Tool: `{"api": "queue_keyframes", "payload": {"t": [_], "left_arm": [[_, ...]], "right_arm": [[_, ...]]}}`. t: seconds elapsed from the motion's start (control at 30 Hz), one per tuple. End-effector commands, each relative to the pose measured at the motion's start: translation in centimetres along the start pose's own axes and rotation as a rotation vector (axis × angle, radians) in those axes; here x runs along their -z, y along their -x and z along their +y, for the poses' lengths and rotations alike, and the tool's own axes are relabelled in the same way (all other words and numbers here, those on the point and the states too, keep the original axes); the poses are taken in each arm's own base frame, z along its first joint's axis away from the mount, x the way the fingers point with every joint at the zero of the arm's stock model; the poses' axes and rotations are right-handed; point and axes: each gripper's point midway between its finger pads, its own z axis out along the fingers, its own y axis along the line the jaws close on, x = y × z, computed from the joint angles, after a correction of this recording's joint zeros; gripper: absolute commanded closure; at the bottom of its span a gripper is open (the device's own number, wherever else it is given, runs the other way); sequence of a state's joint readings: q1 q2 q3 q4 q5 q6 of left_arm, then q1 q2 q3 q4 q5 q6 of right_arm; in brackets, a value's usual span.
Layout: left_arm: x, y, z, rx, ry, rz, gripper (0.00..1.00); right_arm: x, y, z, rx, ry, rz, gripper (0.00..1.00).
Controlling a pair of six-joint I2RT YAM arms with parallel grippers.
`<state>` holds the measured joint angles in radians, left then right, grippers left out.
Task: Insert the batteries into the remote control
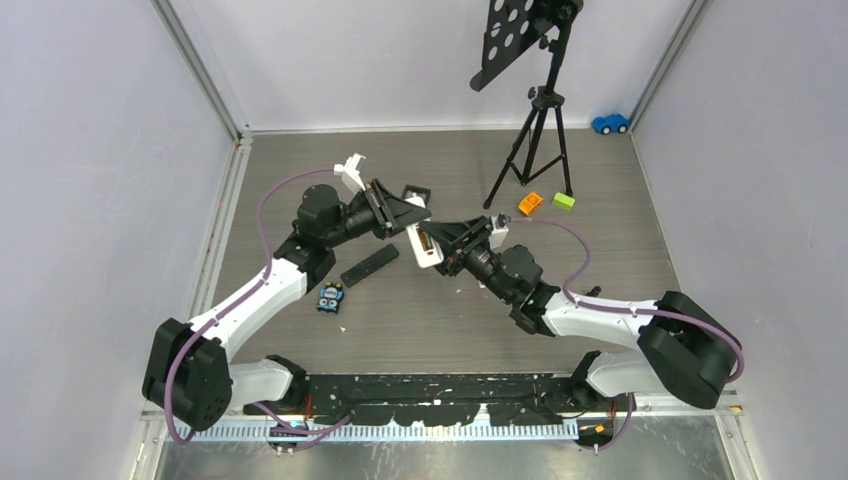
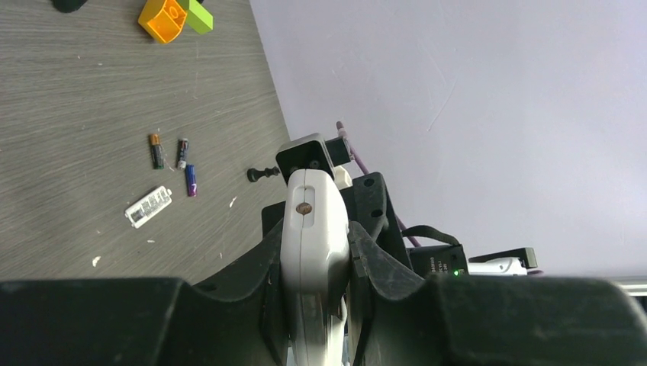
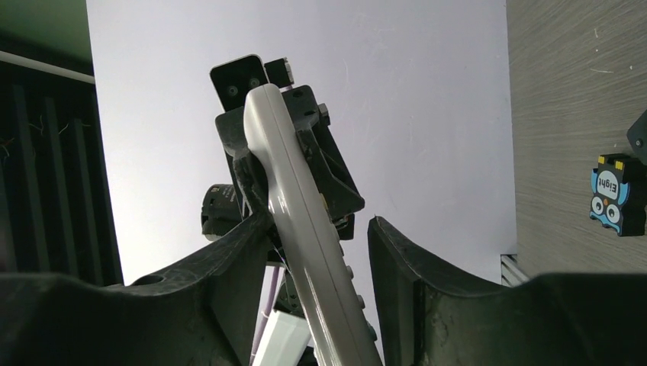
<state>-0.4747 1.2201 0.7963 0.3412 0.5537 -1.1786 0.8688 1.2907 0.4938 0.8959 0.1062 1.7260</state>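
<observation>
- While the left hand pinches the white remote control tight between its two fingers, the remote is raised off the worktop, in the space between the two arms.
- The right hand straddles the same remote from the other side. One finger lies close against the casing and the other stands off with a plain gap, so this hand is spread and grips nothing.
- The remote looks like a hard, smooth plastic shell, probably light and stiff. A shallow pinch could let it slide or pivot, so a deep hold on the bare casing, clear of the small buttons along one face, seems safest.
- Three batteries lie loose on the worktop, well apart from both hands. Two dark ones lie side by side and a purple-blue one is just beside them. I cannot make out a fourth.
- They are likely light, rigid and slick, and round enough to roll at a nudge. Each is best taken across its middle, fingers square to its length, leaving the ends free to seat.
- A white labelled strip lies near them, perhaps the compartment cover. I cannot tell whether the compartment is open.
- A small black knob-like piece lies nearby and is not a battery.
</observation>
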Motion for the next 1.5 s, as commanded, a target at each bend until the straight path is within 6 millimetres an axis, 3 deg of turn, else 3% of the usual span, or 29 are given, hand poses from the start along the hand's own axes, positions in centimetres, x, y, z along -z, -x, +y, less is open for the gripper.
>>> {"api": "queue_keyframes", "payload": {"t": [0.0, 0.17, 0.37, 0.4, 0.5, 0.57, 0.67, 0.8, 1.0, 1.27, 1.47], "left_arm": [[0.1, 0.5, -1.6, -0.036, -0.062, -0.008, 1.00], [0.1, 0.5, -1.5, -0.002, -0.042, -0.003, 1.00], [0.3, 0.5, -1.6, 0.021, -0.028, 0.002, 1.00], [0.3, 0.5, -1.7, 0.019, -0.030, 0.004, 1.00], [0.3, 0.5, -1.6, -0.003, -0.030, 0.007, 1.00], [0.3, 0.4, -1.7, -0.028, -0.040, 0.028, 1.00], [0.3, 0.1, -2.0, -0.082, -0.060, 0.069, 1.00], [0.3, -0.8, -3.2, -0.152, -0.119, 0.151, 1.00], [0.8, -1.7, -4.1, -0.207, -0.161, 0.237, 1.00], [1.1, -2.3, -3.5, -0.221, -0.147, 0.258, 1.00], [1.1, -2.2, -3.3, -0.224, -0.128, 0.254, 1.00]], "right_arm": [[-0.4, -0.5, 2.0, -0.034, 0.073, 0.034, 0.48], [-0.3, -0.3, 1.3, -0.038, 0.068, 0.037, 0.57], [0.1, 0.0, 0.7, 0.015, 0.047, 0.020, 0.60], [0.3, 0.1, 0.6, 0.030, 0.046, 0.016, 0.53], [1.1, 0.6, 0.6, 0.101, 0.062, -0.009, 0.17], [1.8, 1.1, 0.8, 0.171, 0.084, -0.031, 0.08], [2.5, 0.9, 1.1, 0.306, 0.108, -0.020, 0.05], [3.2, -1.7, 1.4, 0.524, 0.154, 0.161, 0.09], [3.2, -2.1, 0.2, 0.684, 0.079, 0.242, 0.26], [2.6, -0.4, -0.6, 0.772, -0.039, 0.178, 0.32], [2.8, 3.6, -3.4, 0.827, -0.264, 0.032, 0.47]]}}
